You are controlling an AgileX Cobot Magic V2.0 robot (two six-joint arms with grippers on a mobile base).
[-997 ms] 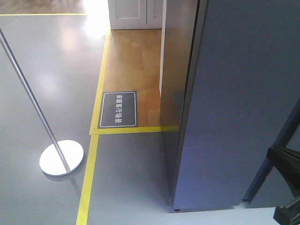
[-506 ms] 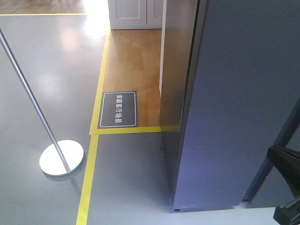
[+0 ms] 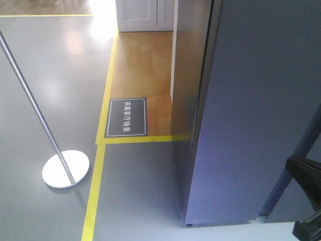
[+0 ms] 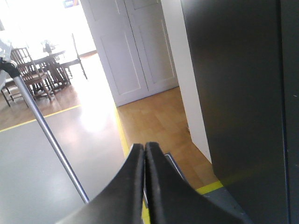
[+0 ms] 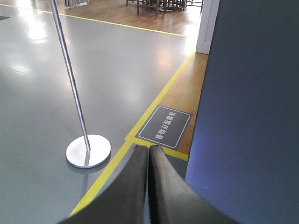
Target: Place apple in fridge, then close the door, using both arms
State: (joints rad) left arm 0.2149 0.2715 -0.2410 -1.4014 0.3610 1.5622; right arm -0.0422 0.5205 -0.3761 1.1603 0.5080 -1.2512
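The fridge fills the right of the front view as a tall dark grey face, with a dark seam down its left side. None of its white inside shows, and I cannot tell the door apart from the body. The same grey face stands at the right of both wrist views. The apple is out of view. My left gripper is shut with nothing in it, held in the air left of the fridge. My right gripper is also shut and empty, over the floor beside the grey face.
A metal stanchion pole on a round base stands on the grey floor at left. Yellow floor tape borders a wood-floored strip with a dark floor sign. White double doors stand behind. A black arm part shows at lower right.
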